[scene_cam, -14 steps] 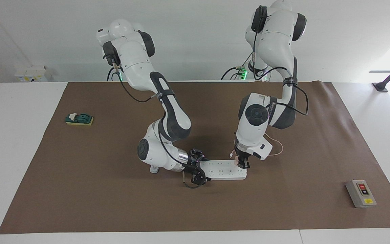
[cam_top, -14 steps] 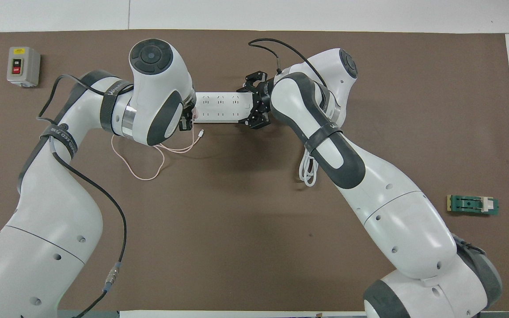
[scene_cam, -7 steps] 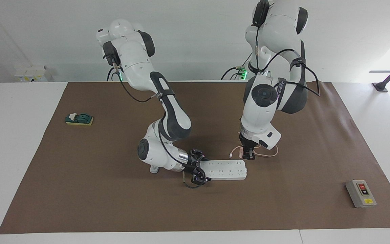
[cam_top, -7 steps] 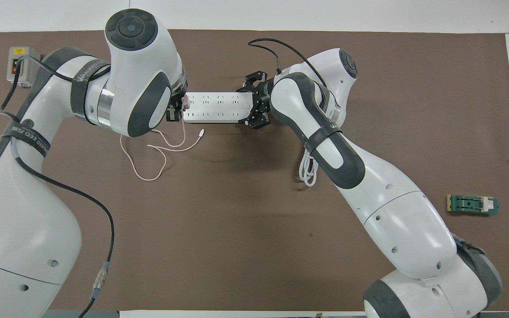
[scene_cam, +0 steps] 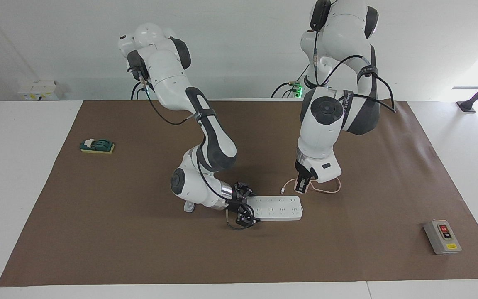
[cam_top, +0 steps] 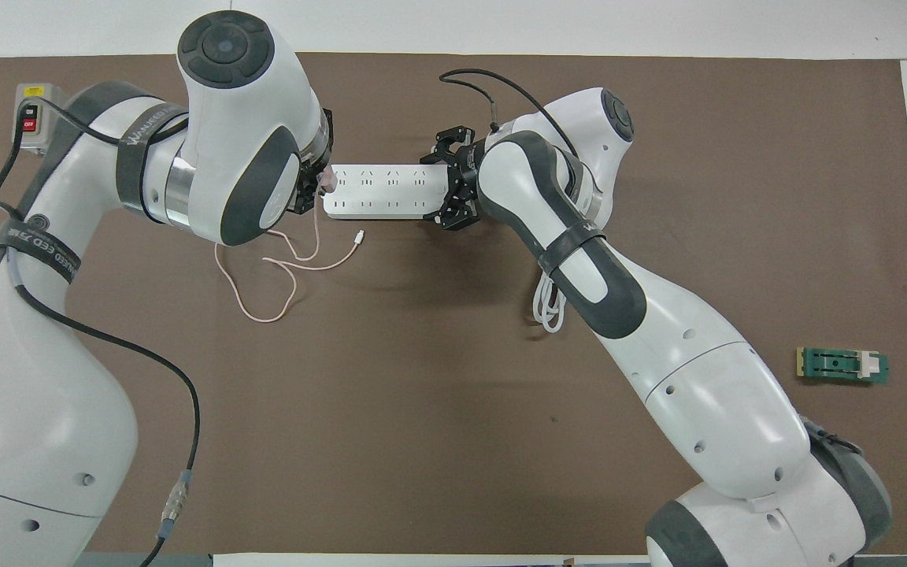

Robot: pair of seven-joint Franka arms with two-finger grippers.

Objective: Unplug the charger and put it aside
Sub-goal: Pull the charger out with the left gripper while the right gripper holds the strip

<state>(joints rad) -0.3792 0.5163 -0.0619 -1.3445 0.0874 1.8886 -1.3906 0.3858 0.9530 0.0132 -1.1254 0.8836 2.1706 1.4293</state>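
Note:
The pale pink charger (scene_cam: 300,189) is out of the long white power strip (scene_cam: 278,207) and sits between the fingers of my left gripper (scene_cam: 302,187). The gripper holds it well above the mat, beside the strip's end toward the left arm's end of the table. In the overhead view the charger (cam_top: 328,179) shows at the tip of the left gripper (cam_top: 318,187), at the end of the strip (cam_top: 379,193). Its thin pink cable (cam_top: 264,272) trails loose on the mat. My right gripper (scene_cam: 243,209) is open around the strip's other end, also seen in the overhead view (cam_top: 448,185).
A grey switch box (scene_cam: 442,237) stands near the left arm's end of the table. A green and yellow block (scene_cam: 97,146) lies toward the right arm's end. The strip's thick white cord (cam_top: 548,307) is bundled under the right arm.
My left gripper pulled the charger up out of the power strip and lifted it almost straight up. The cable shifted with it. The right gripper stayed on the strip.

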